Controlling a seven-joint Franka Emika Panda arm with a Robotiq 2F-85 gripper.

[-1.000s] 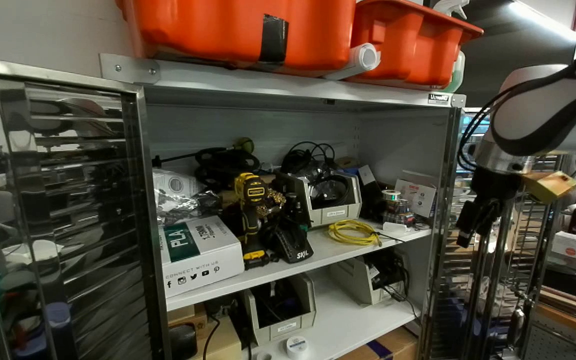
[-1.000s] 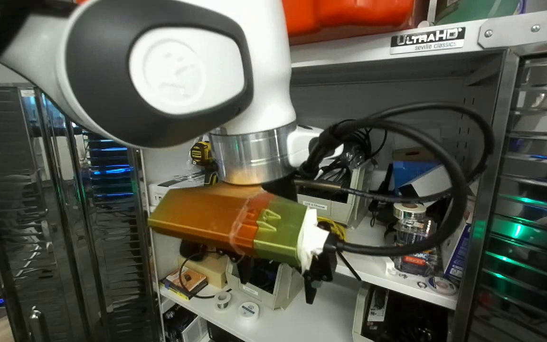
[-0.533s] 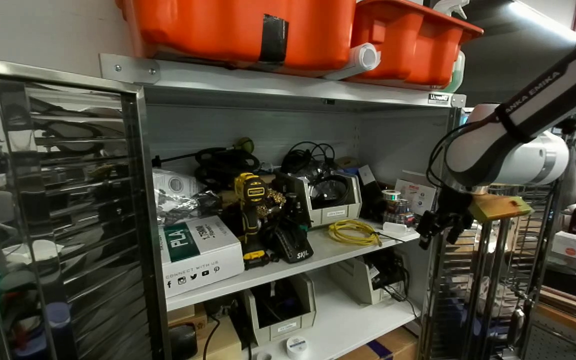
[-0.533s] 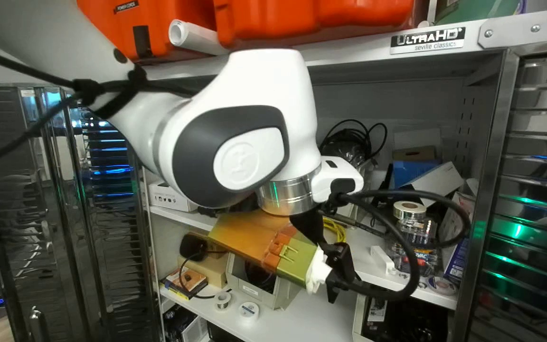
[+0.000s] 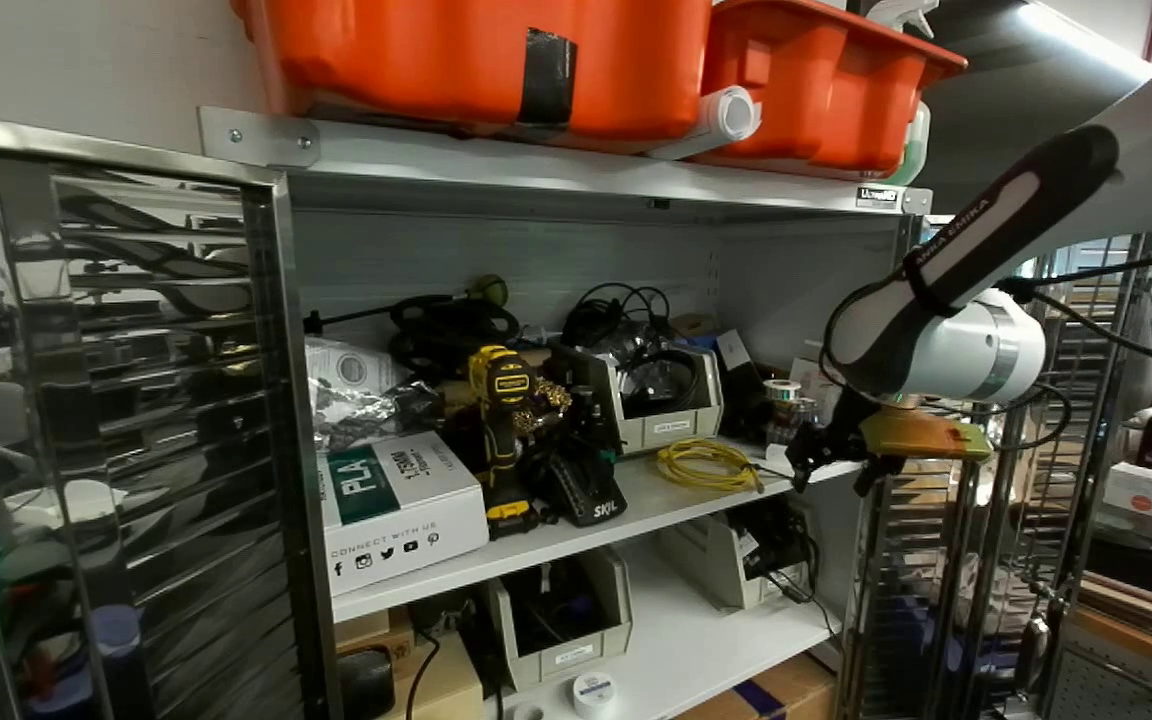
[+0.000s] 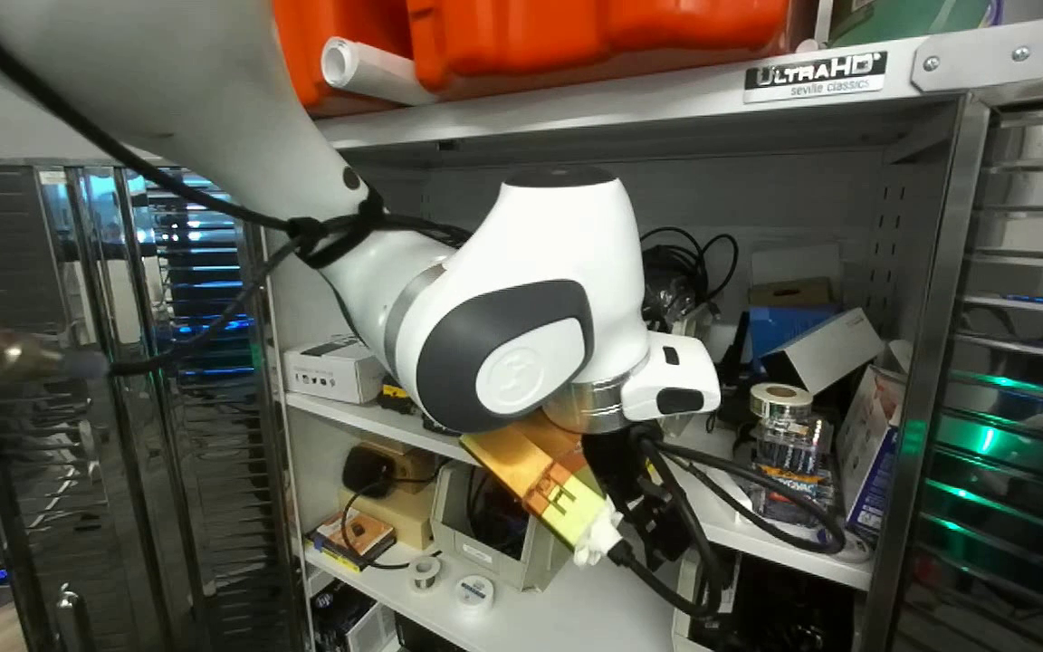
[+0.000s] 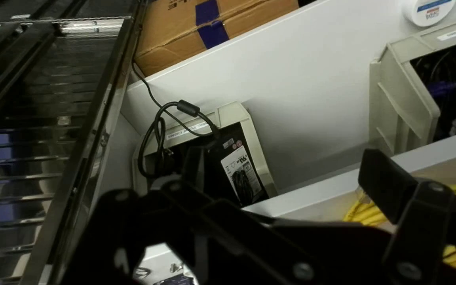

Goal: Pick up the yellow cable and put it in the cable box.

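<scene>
The yellow cable lies coiled on the upper shelf in an exterior view. It shows partly behind a finger in the wrist view. A grey bin with a label and dark cables stands on the upper shelf just behind the coil. Two more grey bins, left and right, stand on the lower shelf; the right one reads "Misc Power Cables" in the wrist view. My gripper is open and empty in front of the upper shelf's right part, apart from the cable. Its fingers are spread wide.
A white PLA box, a yellow drill and a black charger stand left of the coil. Jars and a white piece stand to its right. The metal door stands close beside the gripper.
The arm has moved toward the shelf: leftward in one exterior view, right and down in another. The gripper came in front of the shelf's right end. It stays open; the cable has not moved.
</scene>
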